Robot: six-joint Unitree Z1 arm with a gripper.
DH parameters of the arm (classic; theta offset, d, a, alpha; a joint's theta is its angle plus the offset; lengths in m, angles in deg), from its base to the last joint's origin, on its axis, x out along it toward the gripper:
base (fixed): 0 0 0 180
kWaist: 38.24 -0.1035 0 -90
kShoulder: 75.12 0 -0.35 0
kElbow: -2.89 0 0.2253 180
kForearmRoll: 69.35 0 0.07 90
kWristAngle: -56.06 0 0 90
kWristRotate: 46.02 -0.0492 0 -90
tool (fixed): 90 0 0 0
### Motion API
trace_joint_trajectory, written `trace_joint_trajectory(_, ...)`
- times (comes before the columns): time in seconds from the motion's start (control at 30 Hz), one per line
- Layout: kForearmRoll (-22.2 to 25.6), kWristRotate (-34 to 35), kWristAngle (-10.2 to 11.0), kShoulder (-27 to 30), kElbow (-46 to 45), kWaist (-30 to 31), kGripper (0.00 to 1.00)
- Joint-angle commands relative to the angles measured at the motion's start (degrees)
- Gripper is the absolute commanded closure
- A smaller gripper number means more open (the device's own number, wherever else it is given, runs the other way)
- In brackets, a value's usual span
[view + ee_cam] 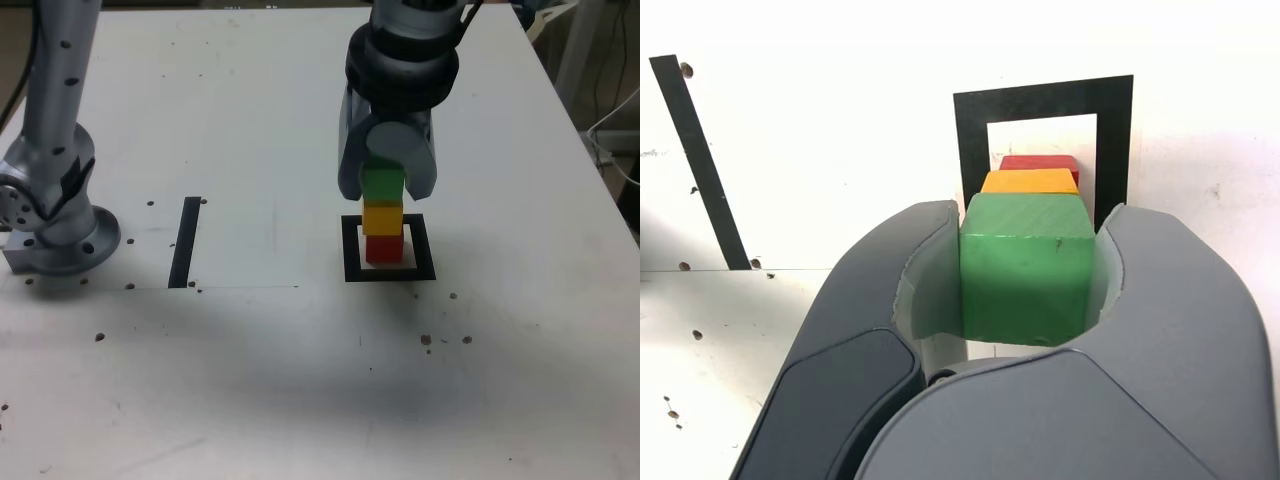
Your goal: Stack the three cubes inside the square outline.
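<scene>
We see a pale, smooth tabletop (250, 370) dotted with small dark marks, with a thin seam running across its left part in the exterior view. A straight black strip (188, 243) lies at the exterior view's left, near the arm's round base (70, 243), and a thick black square outline (426, 247) lies to the strip's right. Past the far right edge of the tabletop, that view gives us a dim bit of room with a pale cable (603, 152).

Only the exterior view shows us the base and the room, and there we can read the column's height: the red cube (384, 248) at the bottom, the yellow cube (383, 218) above it, the green cube (383, 184) on top. The wrist view looks down over the green cube, leaving just strips of the yellow and red ones visible beyond it, and it shows us both inner faces of the hand (1027, 270) against the green cube's sides.

The hand is clamped on the green cube, which sits between its two fingers. The yellow and red cubes are below the fingertips, the red one within the square outline's white centre.
</scene>
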State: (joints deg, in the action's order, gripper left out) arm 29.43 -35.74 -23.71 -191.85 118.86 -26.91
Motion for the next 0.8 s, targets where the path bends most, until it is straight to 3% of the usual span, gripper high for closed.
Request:
trace_joint_trajectory(0.0,-0.1,-0.1,-0.2,-0.4,-0.3,-0.1,0.58)
trace_joint_trajectory(0.3,-0.5,-0.7,-0.4,-0.4,-0.9,-0.2,0.47)
trace_joint_trajectory(0.37,-0.7,-0.8,-0.4,-0.3,-0.9,-0.2,0.40)
trace_joint_trajectory(0.57,-1.8,-1.5,-0.3,0.0,-1.3,-0.2,0.06)
trace_joint_trajectory(0.77,-1.4,-1.6,0.5,1.1,-1.5,-0.2,0.01)
